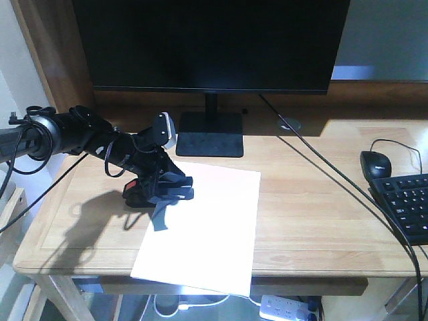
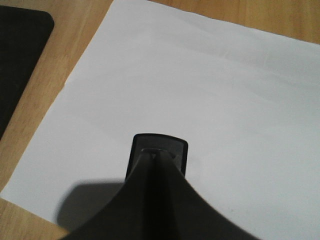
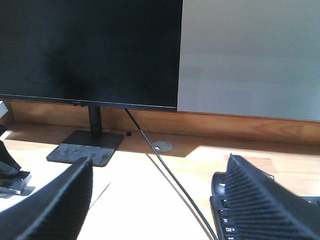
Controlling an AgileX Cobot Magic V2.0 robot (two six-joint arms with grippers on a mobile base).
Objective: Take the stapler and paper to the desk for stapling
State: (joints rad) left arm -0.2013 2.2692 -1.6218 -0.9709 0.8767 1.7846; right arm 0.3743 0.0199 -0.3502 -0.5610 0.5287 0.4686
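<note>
The white paper (image 1: 207, 227) lies on the light-wood desk (image 1: 314, 200), left of centre, its near end hanging over the front edge. My left gripper (image 1: 164, 200) reaches in from the left, low over the paper's left edge, and is shut on the black stapler (image 1: 137, 187), whose orange-red patch shows. In the left wrist view the closed fingers (image 2: 150, 200) meet over the stapler's black end (image 2: 159, 145), with the paper (image 2: 200, 90) beneath. My right gripper (image 3: 160, 200) is open above the desk (image 3: 200, 160) with nothing between its fingers; it is outside the front view.
A black monitor (image 1: 210, 40) on its base (image 1: 210, 134) stands at the back. A cable (image 1: 334, 180) crosses the desk diagonally. A black mouse (image 1: 376, 164) and keyboard (image 1: 408, 204) sit at the right edge. A power strip (image 1: 287, 307) lies below.
</note>
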